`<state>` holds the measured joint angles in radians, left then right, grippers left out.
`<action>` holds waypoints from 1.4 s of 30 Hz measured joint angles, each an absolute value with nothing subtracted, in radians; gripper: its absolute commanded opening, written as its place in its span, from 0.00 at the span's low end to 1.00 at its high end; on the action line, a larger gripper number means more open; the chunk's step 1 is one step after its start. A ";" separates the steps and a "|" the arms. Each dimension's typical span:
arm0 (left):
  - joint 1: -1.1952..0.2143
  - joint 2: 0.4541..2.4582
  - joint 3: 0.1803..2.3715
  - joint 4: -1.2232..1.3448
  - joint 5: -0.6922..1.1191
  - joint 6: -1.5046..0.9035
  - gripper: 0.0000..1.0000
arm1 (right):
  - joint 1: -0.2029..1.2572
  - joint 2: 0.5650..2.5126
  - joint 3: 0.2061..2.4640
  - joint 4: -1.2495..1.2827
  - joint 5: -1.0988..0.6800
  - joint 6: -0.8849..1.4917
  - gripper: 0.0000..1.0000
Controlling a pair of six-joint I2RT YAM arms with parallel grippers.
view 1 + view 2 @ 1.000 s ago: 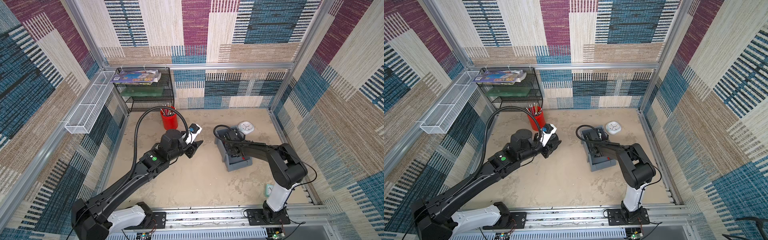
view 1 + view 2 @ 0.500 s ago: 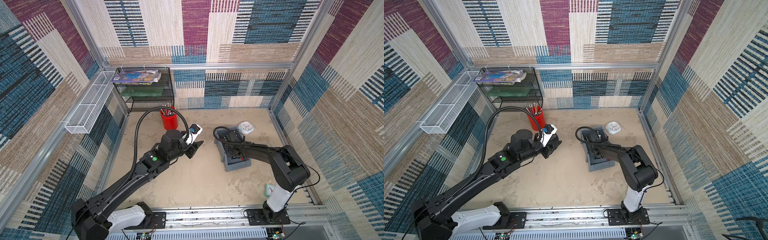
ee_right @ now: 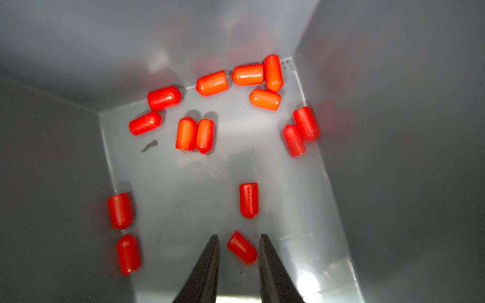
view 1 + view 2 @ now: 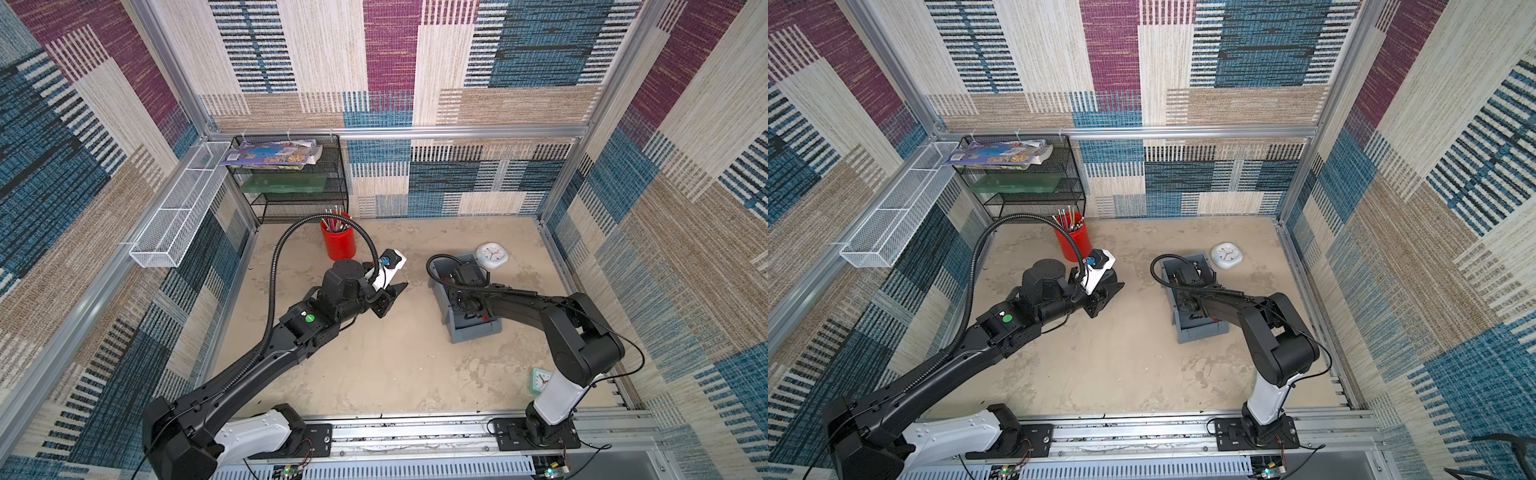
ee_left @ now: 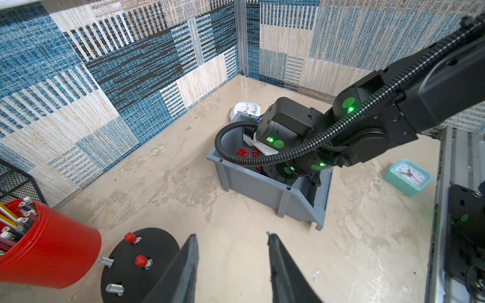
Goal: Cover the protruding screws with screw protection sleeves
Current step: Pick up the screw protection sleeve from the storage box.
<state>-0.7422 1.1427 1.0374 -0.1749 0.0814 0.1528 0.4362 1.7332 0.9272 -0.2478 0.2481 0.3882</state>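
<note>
- Two of the four short silver-grey metal protruding screws (image 5: 106, 261) on the black dome-shaped base (image 5: 157, 244) are bare. The other two already wear red sleeves (image 5: 141, 261). The base sits just beside the big red plastic pencil cup (image 5: 52, 251).
- Step in hand, my read: pick one more of the tiny bright red plastic screw protection sleeves (image 3: 186, 133). Over a dozen lie loose on the floor of the grey plastic bin (image 3: 170, 178).
- The right gripper (image 3: 238, 236) is down inside the bin with its black fingers (image 3: 210, 262) partly apart. They straddle one slanted sleeve (image 3: 242, 248) lying between the tips.
- One end of that sleeve looks to touch, or nearly touch, one finger, and a gap shows at the other finger. It is not clamped.
- To do it well: the sleeve lies skewed, so a fast close may spin it or squirt it out. Square the jaws to its sides and close slowly.
- Grip away from the open mouth so the mouth stays free for a screw. I can't tell which end is open.
- The neighbour sleeve (image 3: 248, 200) lies just ahead and apart, so it is unlikely to get caught.
- The left gripper (image 5: 231, 235) hangs near the base with its fingers partly apart, holding and touching nothing.
</note>
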 measured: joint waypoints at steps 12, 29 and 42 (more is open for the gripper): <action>-0.744 1.144 1.037 -0.175 0.081 0.157 0.43 | 0.439 1.735 0.914 -0.223 0.244 0.364 0.15; -0.746 1.168 1.141 -0.231 0.047 0.128 0.43 | 0.480 1.475 0.854 -0.249 0.235 0.309 0.07; -0.746 1.334 1.603 -0.623 0.245 -0.099 0.44 | 0.576 0.833 0.637 -0.047 -0.086 0.082 0.10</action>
